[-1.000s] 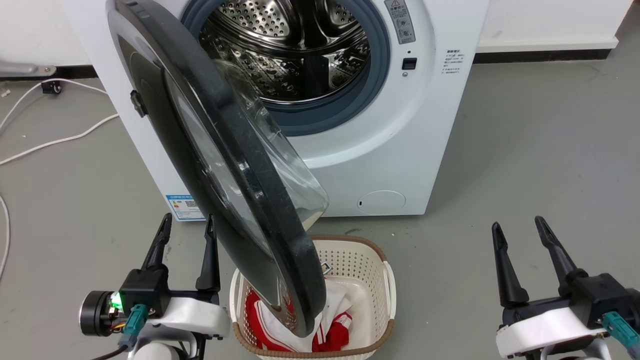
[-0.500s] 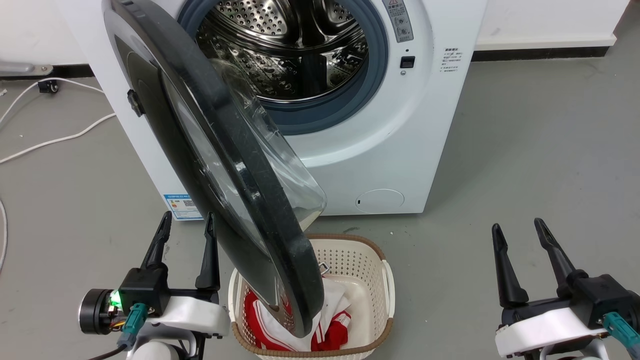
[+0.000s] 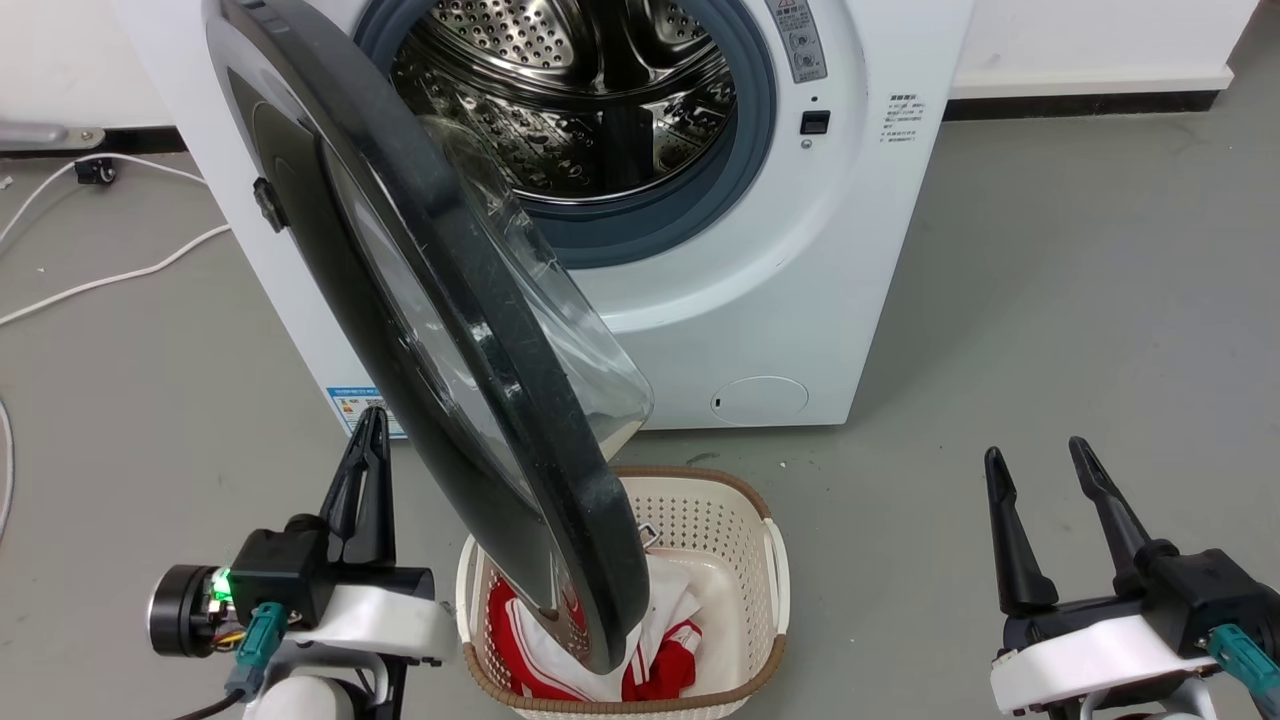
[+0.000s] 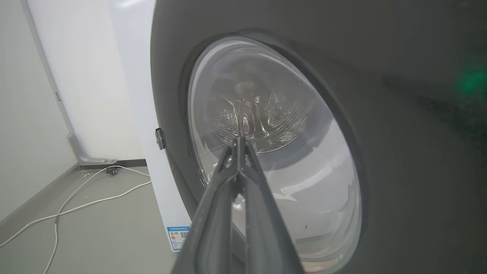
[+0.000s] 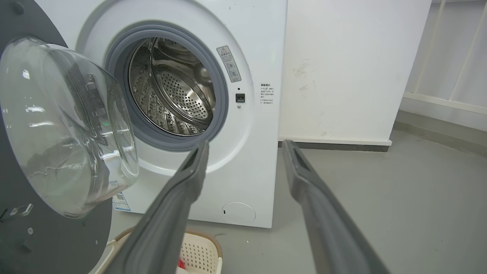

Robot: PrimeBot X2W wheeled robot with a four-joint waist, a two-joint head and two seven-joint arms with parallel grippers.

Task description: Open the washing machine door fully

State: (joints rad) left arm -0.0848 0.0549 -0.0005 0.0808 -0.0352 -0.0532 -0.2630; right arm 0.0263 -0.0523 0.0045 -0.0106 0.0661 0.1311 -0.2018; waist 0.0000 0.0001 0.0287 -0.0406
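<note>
Now the left hand (image 3: 372, 425) has its fingers pressed together, holding nothing. The washing machine door (image 3: 470, 330) is just to its right, swung partway out from the washing machine (image 3: 800, 280); can't tell if they touch. The right hand (image 3: 1035, 455), fingers apart, is well right of the door, w/ the laundry basket (image 3: 730, 520) betw. the hands.

**Small print, none of it legible**

On the white front of the washing machine (image 3: 800, 270), a grey strip (image 3: 797, 38) beside the drum opening carries a red warning triangle above round pictograms. Its wording is too small to read. Further right sits a block of tiny dark print (image 3: 903, 118), also unreadable. Low at the left corner, a blue-bordered label (image 3: 345, 407) shows coloured bars, its characters illegible too.
</note>
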